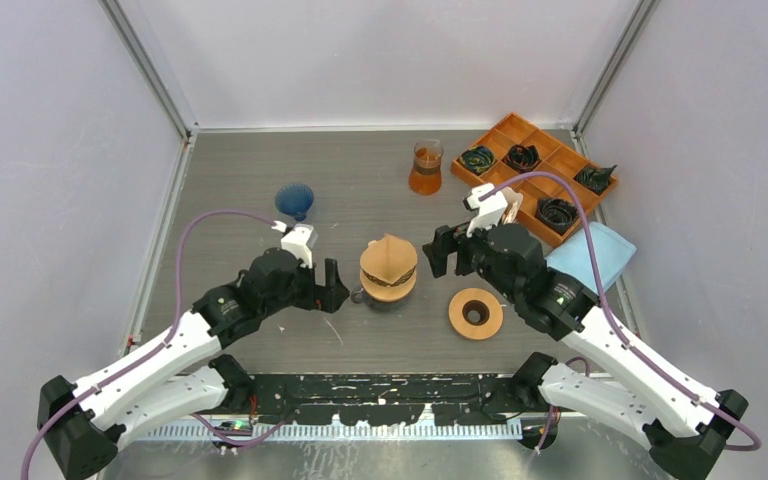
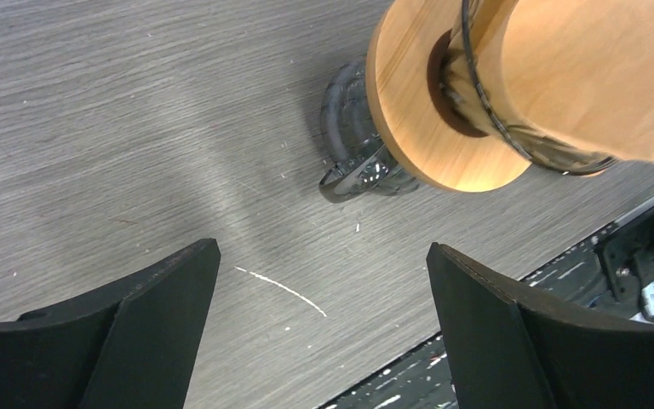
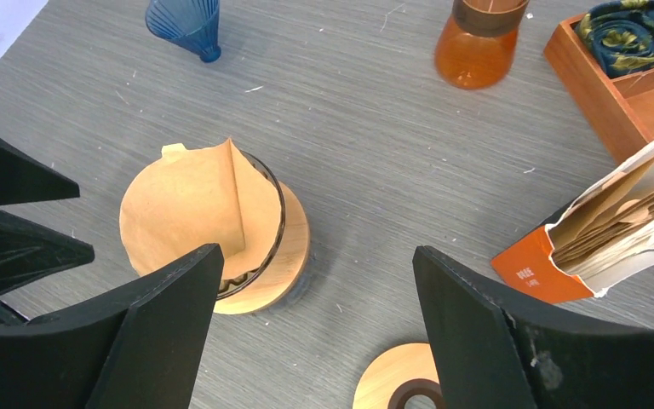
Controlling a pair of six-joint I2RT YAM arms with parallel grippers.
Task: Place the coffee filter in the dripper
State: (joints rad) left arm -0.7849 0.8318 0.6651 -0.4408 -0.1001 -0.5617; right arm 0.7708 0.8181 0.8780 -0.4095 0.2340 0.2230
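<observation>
A brown paper coffee filter [image 1: 388,257] sits in the glass dripper with a wooden collar [image 1: 390,290] at the table's middle. One flap of the filter stands up above the rim. In the right wrist view the filter [image 3: 189,213] fills the dripper [image 3: 288,256], and in the left wrist view the filter [image 2: 596,68] shows above the collar [image 2: 409,119]. My left gripper [image 1: 337,286] is open and empty just left of the dripper. My right gripper [image 1: 442,257] is open and empty just right of it. Neither touches it.
A loose wooden ring [image 1: 475,313] lies right of the dripper. An orange box of filters [image 3: 596,234] stands by the right arm. A blue cone dripper [image 1: 295,200], an orange glass carafe [image 1: 426,167], a compartment tray [image 1: 520,130] and a blue cloth [image 1: 592,255] lie farther back.
</observation>
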